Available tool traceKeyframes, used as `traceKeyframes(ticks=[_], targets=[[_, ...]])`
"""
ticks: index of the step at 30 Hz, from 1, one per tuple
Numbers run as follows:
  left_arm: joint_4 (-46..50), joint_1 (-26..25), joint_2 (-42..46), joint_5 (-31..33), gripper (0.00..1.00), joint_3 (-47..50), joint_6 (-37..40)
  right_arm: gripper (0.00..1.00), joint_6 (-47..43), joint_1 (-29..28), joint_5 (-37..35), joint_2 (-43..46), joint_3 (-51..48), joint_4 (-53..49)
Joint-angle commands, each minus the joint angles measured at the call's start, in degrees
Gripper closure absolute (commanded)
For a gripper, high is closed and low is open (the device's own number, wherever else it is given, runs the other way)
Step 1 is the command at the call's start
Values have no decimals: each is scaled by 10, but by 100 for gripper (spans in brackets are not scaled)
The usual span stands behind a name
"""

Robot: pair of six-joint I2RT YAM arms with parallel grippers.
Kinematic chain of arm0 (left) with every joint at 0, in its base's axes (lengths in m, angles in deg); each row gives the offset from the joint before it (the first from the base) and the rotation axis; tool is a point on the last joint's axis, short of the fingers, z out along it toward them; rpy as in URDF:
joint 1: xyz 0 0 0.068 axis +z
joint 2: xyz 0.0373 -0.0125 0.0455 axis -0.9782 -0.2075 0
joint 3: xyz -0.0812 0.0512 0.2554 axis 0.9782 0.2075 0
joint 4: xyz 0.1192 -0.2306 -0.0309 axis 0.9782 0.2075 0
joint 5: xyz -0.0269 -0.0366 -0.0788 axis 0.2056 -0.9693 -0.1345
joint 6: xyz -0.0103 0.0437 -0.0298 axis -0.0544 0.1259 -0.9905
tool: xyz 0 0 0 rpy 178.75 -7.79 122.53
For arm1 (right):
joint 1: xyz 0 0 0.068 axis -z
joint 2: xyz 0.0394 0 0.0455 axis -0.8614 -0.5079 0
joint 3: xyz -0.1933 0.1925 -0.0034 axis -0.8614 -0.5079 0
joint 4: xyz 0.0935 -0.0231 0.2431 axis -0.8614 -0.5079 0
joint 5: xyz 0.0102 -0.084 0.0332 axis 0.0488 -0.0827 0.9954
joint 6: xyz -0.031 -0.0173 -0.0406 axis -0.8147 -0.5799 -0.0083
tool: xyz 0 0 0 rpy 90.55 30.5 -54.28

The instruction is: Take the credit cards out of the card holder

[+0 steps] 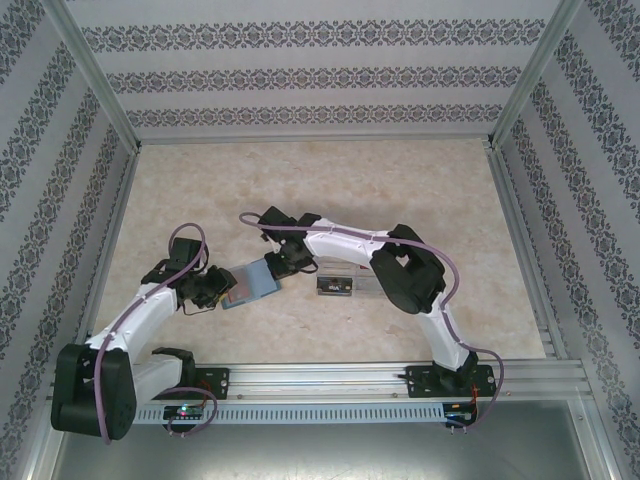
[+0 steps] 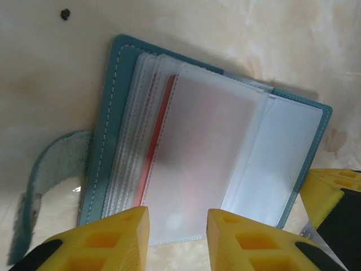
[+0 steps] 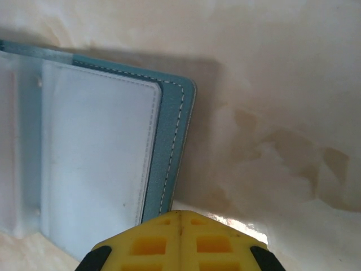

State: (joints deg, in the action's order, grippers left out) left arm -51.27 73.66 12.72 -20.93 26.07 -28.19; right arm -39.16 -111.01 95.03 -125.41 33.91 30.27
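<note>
In the open teal-blue rectangular card holder (image 1: 252, 283), a pinkish plastic card (image 2: 208, 124) inside its clear sleeve (image 2: 183, 197) lies just beyond the parted, empty left claw (image 2: 179, 223); the right claw (image 3: 180, 217) is clenched.

Overhead; wrist close-ups on card holder (image 2: 105, 132)

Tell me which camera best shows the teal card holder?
The left wrist view. There the card holder lies open, its clear sleeves fanned out and a red card edge showing inside one. The right wrist view catches one stitched corner and its pale inner face; the top view shows it as a small blue patch.
</note>
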Motion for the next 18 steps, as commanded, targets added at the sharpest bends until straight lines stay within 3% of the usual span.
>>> traceKeyframes(ticks=[1,18], targets=[[-18,7,-14,3,67,2,13,100,11,-8,10,-9,15,-9],[-7,6,-47,48,68,-3,31,100,12,-10,20,-18,20,-11]])
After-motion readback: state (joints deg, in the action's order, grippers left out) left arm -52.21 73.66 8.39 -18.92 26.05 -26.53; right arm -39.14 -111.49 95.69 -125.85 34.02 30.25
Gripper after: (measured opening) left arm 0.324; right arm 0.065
